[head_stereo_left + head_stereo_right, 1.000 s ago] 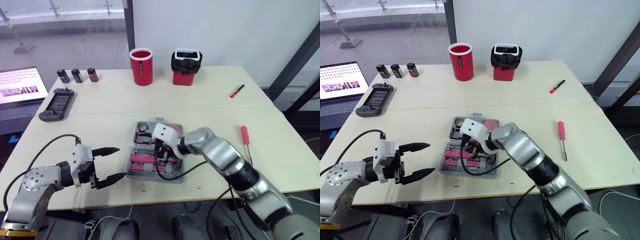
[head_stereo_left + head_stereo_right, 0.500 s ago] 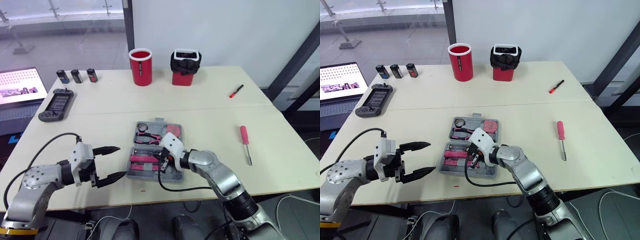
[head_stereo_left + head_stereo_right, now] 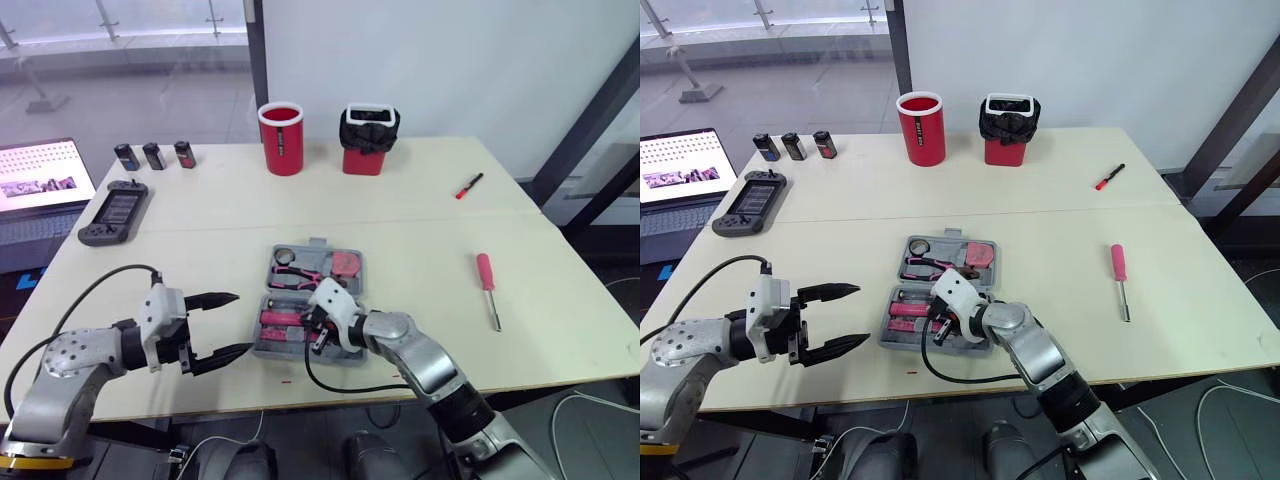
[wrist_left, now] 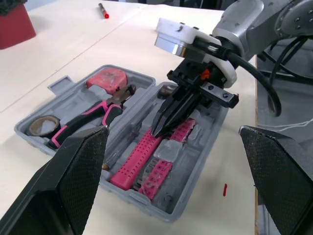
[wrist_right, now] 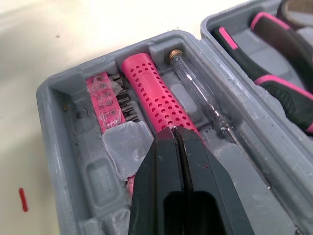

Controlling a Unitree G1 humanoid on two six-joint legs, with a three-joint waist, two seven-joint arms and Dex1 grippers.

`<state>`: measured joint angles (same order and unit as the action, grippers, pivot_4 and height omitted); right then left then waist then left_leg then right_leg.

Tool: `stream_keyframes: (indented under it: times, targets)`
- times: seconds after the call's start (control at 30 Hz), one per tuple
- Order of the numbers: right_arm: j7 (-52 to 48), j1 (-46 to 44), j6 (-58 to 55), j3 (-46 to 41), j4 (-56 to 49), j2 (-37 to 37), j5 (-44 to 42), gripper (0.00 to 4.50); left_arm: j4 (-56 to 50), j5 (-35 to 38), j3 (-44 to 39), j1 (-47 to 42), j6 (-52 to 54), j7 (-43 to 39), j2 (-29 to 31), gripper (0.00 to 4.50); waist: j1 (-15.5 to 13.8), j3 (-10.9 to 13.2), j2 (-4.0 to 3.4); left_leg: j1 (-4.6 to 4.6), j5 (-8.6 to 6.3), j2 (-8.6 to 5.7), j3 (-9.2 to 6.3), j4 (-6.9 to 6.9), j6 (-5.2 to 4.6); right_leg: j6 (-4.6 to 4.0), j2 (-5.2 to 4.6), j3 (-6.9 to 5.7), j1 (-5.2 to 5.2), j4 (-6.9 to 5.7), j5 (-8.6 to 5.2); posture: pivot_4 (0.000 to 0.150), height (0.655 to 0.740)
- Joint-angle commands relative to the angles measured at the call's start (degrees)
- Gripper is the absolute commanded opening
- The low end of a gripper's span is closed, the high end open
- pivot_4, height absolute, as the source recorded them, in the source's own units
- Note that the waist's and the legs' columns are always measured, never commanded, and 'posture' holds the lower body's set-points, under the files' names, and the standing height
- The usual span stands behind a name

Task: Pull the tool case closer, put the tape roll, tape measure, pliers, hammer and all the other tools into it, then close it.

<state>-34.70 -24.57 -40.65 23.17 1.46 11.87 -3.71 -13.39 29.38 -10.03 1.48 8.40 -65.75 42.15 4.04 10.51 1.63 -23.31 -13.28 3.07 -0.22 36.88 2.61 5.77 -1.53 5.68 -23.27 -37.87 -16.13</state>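
While the tool case [image 3: 290, 355] lies open near the front edge of the bench [image 3: 420, 250], bare surface runs to its right as far as a red screwdriver [image 3: 487, 275], well apart. Just left of the case the left gripper [image 3: 243, 322] hovers, jaws wide apart. Reaching in from the front, the right gripper [image 4: 157, 129] angles down, jaws together, tips at a pink perforated handle [image 5: 156, 100] in the front half. The back half holds the tape roll [image 4: 44, 126], pliers [image 4: 93, 115] and tape measure [image 4: 105, 78].
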Motion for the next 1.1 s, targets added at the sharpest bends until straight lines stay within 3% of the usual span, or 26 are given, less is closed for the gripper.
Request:
stream_keyframes:
  times: [0.03, 0.23, 0.4, 0.77, 1.1]
  targets:
    - [0.2, 2.6, -6.2, -0.8, 4.7, 0.1, -1.0, 0.05, -1.4, 1.0, -1.5, -0.2, -0.2, -0.2, 0.7, 4.5, -0.1, -0.3, 0.07, 0.0, 0.0, 0.0, -0.01, -0.01, 0.0, -0.02, -0.01, 0.0, 0.0, 0.04, -0.01, 0.15, 0.7387]
    - [-2.8, 2.6, 7.8, -5.1, -5.7, -1.5, -5.5, 0.05, -0.9, 0.9, -1.4, -0.7, -0.3, -0.5, 1.0, 4.5, 0.0, -0.3, 0.07, -0.24, -0.01, 0.0, 0.07, -0.07, 0.02, -0.02, -0.08, 0.0, -0.14, 0.22, -0.01, 0.15, 0.7387]
    - [-0.4, 1.9, 12.4, -4.6, -4.1, -2.5, -3.3, 0.05, -0.5, 0.8, -1.1, -1.3, -0.2, -0.5, 0.7, 4.5, 0.0, -0.3, 0.09, -0.2, 0.0, 0.01, 0.04, -0.3, 0.01, 0.0, 0.01, 0.0, -0.23, 0.22, 0.0, 0.15, 0.7387]
    - [0.6, 3.2, 9.7, -1.5, 0.6, -1.2, 0.0, 0.05, -1.1, 0.9, -1.4, -0.9, 0.1, -0.3, 0.8, 4.5, 0.0, -0.3, 0.09, -0.18, 0.0, -0.01, 0.05, -0.65, 0.0, 0.0, -0.01, 0.01, -0.28, 0.39, -0.01, 0.15, 0.7387]
    - [1.2, 3.6, -0.6, 1.8, 7.0, 0.7, 3.4, 0.05, -1.4, 0.9, -1.5, -0.6, 0.2, -0.2, 0.9, 4.5, 0.0, -0.4, 0.13, 0.0, 0.0, -0.01, 0.05, -0.65, 0.0, -0.01, -0.01, 0.01, -0.1, 0.46, -0.01, 0.15, 0.7387]
